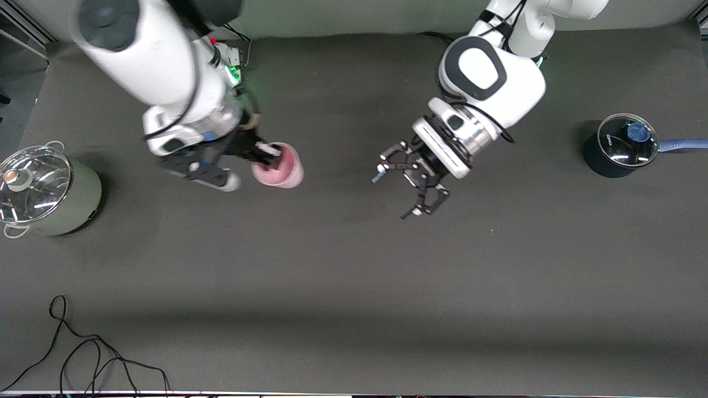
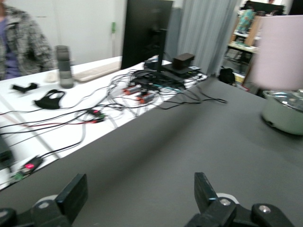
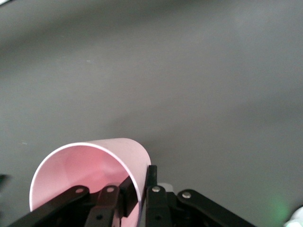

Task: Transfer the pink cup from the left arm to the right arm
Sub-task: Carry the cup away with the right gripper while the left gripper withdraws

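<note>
Pink cup (image 1: 279, 168) pinched by its rim in right claw (image 1: 264, 155), mouth toward wrist camera.

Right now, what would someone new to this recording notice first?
The pink cup stands out, gripped by its rim in the right gripper above the table, one finger inside the wall and one outside. The left gripper hangs open and empty over the table's middle. A lidded pale green pot sits at the right arm's end, a dark saucepan at the left arm's end.

Cup (image 1: 279, 166) over the table (image 1: 354, 287), between pot (image 1: 47, 190) and saucepan (image 1: 622, 145) at its ends.
</note>
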Controlling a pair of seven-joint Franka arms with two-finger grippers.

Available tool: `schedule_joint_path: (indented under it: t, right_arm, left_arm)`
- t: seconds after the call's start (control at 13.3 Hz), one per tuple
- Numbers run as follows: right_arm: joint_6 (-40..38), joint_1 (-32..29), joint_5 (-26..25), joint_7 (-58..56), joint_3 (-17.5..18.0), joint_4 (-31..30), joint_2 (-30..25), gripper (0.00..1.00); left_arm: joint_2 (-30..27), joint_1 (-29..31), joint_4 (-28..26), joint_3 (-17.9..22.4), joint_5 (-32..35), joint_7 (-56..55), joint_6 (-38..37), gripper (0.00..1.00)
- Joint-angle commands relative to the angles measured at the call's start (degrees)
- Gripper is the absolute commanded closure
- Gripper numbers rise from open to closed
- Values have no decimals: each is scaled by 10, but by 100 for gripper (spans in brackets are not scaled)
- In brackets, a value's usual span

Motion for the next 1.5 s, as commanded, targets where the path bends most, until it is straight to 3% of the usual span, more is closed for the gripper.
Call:
schedule_joint_path:
  t: [0.0,0.3,0.53,0.9,1.13,1.43]
  right_arm:
    - [2,4,5,-153,-75,-100,-53,100]
    - [12,4,5,-329,-181,-187,-63,100]
    - [102,7,5,-445,-245,-282,-69,100]
    - [346,11,5,-502,-264,-490,-72,100]
    - [509,10,8,-531,-263,-603,-65,100]
    - [584,10,12,-533,-258,-628,-30,100]
  left_arm:
    - [-10,63,-20,-3,2,-6,-24,0]
    - [-17,235,-64,-1,86,-5,-265,0]
    - [1,367,-69,0,234,-19,-442,0]
    - [31,509,2,0,455,-94,-631,0]
    - [39,524,92,1,585,-221,-723,0]
    - [30,506,199,-6,764,-410,-797,0]
